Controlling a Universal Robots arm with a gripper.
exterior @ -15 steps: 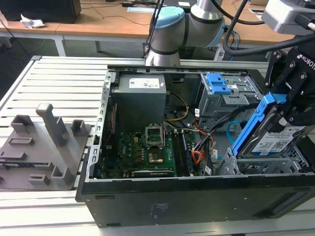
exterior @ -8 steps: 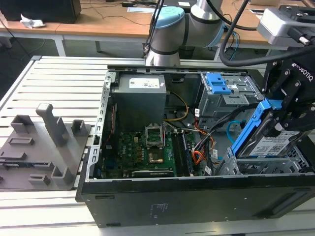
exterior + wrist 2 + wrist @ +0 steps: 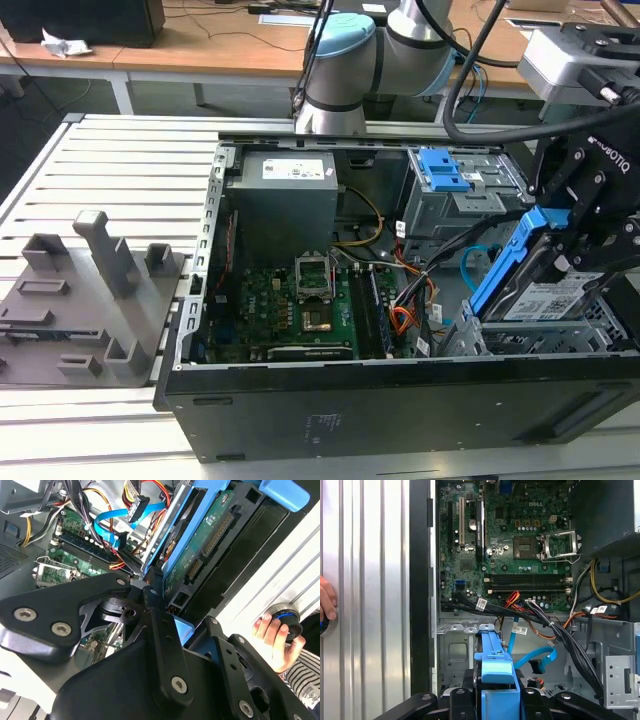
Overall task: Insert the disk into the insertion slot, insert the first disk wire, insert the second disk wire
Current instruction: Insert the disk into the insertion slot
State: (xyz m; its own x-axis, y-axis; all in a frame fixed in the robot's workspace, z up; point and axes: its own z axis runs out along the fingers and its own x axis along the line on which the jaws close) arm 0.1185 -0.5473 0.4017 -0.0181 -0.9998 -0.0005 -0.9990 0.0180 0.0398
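My gripper is shut on the disk, a silver drive with a white label in a blue carrier. The drive hangs tilted, one end raised, over the insertion slot, a grey perforated bay at the case's front corner on the exterior view's right. The second wrist view has the disk's green underside with its connectors facing away from the motherboard. The second disk wire, a light-blue looped cable, lies loose beside the bay. Red and orange wires of the first disk wire end in a dark plug close by.
A taller grey cage with a blue clip stands behind the bay. A black cable bundle crosses beside it. The motherboard covers part of the case floor. A person's hand rests on a round button on the ribbed table outside the case.
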